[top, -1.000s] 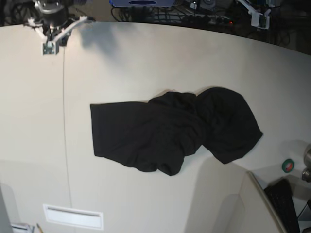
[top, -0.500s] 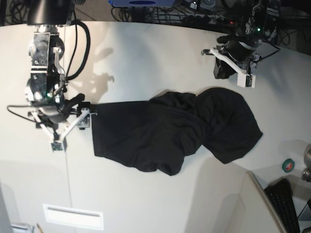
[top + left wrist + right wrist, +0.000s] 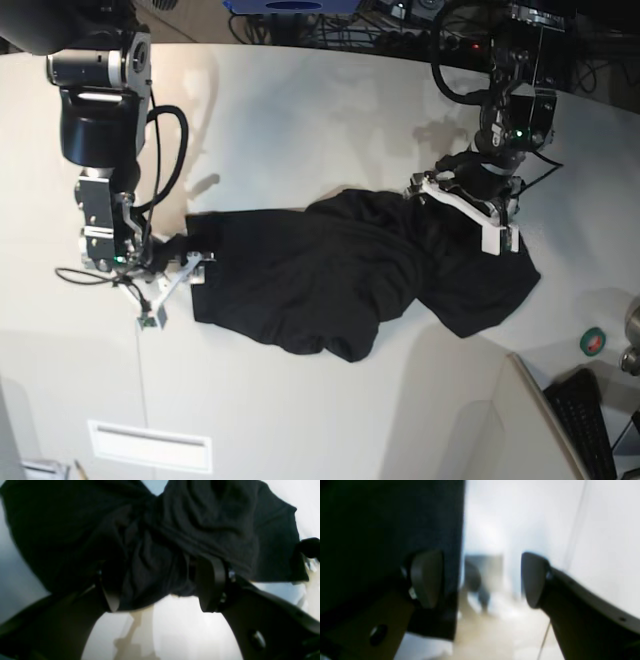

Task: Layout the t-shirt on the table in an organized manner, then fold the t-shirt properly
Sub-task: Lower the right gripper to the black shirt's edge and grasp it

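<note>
The black t-shirt lies crumpled on the off-white table, bunched toward the right; no print shows. My left gripper is open over the shirt's upper right bunch. In the left wrist view the gripper straddles a fold of the cloth at its edge. My right gripper is open at the shirt's left edge. In the right wrist view the gripper has one finger over the black cloth and the other over bare table.
A small white rectangular plate lies at the front left. A thin seam line runs down the table's left part. A green round object and a keyboard sit at the right front. Cables line the far edge.
Both arms came from the far edge to the shirt. The right gripper moved to the shirt's left edge; the left gripper moved over to the upper right bunch. The shirt has not visibly shifted.
</note>
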Robot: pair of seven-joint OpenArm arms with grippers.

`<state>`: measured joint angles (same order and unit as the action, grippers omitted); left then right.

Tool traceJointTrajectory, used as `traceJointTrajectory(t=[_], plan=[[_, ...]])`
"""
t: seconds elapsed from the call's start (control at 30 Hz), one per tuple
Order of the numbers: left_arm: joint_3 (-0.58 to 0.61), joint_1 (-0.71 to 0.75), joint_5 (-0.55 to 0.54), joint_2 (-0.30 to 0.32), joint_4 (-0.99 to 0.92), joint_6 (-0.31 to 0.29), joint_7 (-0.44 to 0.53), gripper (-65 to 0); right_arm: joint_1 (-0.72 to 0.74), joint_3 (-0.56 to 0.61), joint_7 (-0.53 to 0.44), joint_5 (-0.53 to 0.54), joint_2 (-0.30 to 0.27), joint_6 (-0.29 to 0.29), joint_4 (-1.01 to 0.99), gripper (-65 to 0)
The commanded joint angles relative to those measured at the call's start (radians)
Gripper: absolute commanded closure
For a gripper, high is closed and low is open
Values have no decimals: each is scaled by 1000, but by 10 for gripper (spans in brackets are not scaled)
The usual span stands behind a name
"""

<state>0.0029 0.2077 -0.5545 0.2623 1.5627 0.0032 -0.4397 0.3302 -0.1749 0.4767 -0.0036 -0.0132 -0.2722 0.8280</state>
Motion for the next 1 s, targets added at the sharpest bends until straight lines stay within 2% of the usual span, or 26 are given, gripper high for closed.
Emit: traceJointTrajectory(t=[0.0, 0.07, 0.27, 0.4, 0.57, 0.73, 0.83, 0.93, 0.97], plan=[[-5, -30, 0, 9, -21, 2, 17, -433, 20, 1, -16, 6, -1, -3, 6, -461], [-5, -64, 0, 12, -86, 2, 17, -433, 16, 2, -13, 6, 9, -5, 3, -423], [-33, -84, 0, 28, -193, 2, 22, -433, -38, 4, -11, 4, 12, -6, 6, -237], [-151, -75, 0, 32, -219, 1, 18, -433, -79, -2, -11, 4, 12, -6, 7, 0], [-292, -20, 0, 38, -183, -4, 18, -433, -148, -7, -9, 6, 12, -6, 52, 0], [-387, 68, 0, 38, -143, -6, 22, -431, -296, -1, -9, 6, 20, -5, 362, 0], [-393, 98, 0, 38, -141, -7, 23, -431, -302, 1, 6, 1, 49, 0, 454, 0], [-392, 118, 0, 36, -140, -15, 25, -431, -228, 2, 90, 1, 52, 0, 431, -287], [-392, 118, 0, 33, -140, -38, 25, -431, -204, 2, 103, 3, 52, 0, 397, -345]])
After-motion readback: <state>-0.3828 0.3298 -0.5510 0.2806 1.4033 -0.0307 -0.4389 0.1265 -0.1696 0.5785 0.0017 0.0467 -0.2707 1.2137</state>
